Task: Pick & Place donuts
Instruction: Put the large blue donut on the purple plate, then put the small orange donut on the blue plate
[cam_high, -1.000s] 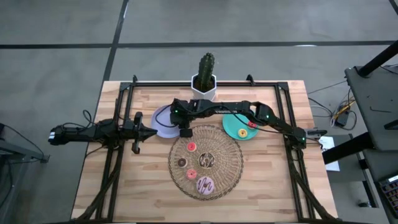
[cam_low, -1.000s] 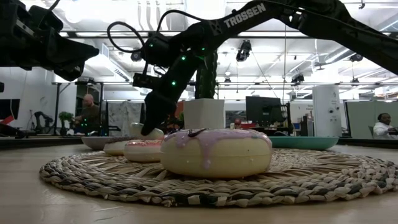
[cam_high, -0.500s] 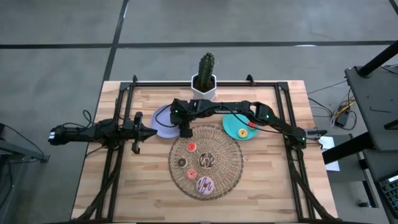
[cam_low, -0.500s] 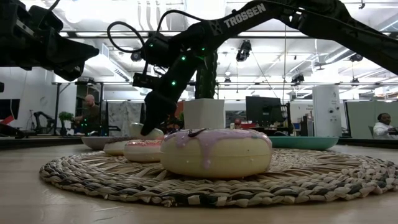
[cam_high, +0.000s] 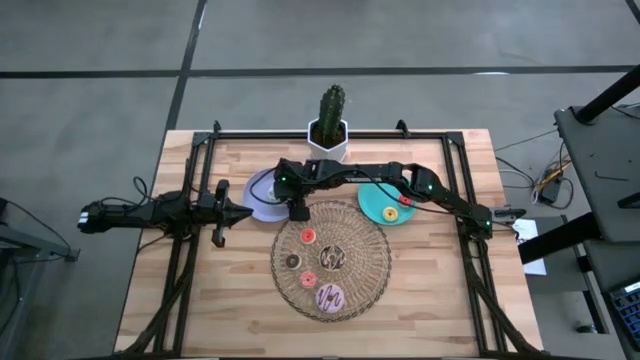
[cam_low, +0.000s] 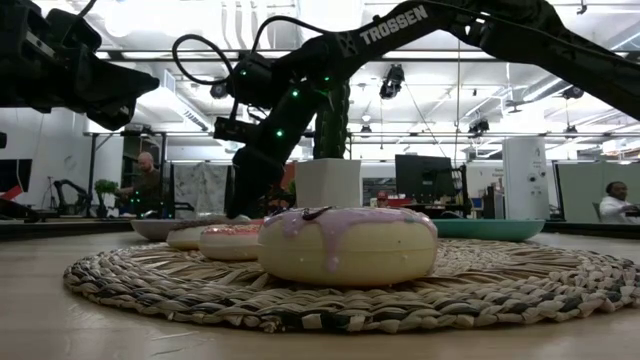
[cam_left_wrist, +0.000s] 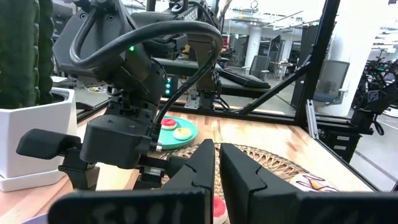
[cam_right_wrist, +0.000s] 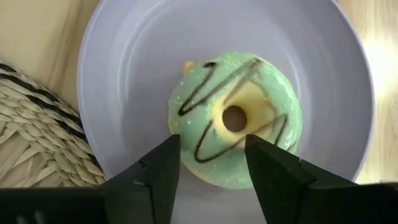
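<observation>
A white-green donut (cam_right_wrist: 235, 118) lies flat in the lavender plate (cam_right_wrist: 124, 74), icing up. My right gripper (cam_right_wrist: 211, 168) is open just above it, one finger over each side of the donut's near half. In the high view this gripper (cam_high: 290, 208) reaches across to the lavender plate (cam_high: 260, 190). Pink (cam_high: 330, 296), brown-white (cam_high: 332, 258) and tiny red (cam_high: 308, 236) donuts sit on the wicker mat (cam_high: 365, 270). The teal plate (cam_high: 378, 203) holds a tiny red (cam_high: 405, 199) and a yellow one (cam_high: 389, 213). My left gripper (cam_high: 246, 212) is shut and level at the table's left.
A cactus in a white pot (cam_high: 330, 125) stands at the table's far edge, just behind the plates. Tiny dark brown (cam_high: 292, 261) and orange (cam_high: 309, 279) donuts are also on the mat. Black frame rails run along the table's sides. People show in the room beyond.
My right gripper has opened over the lavender plate without shifting. The white-green donut, held at its fingertips a second ago, has dropped into the plate and now sits behind the rim in the low view.
</observation>
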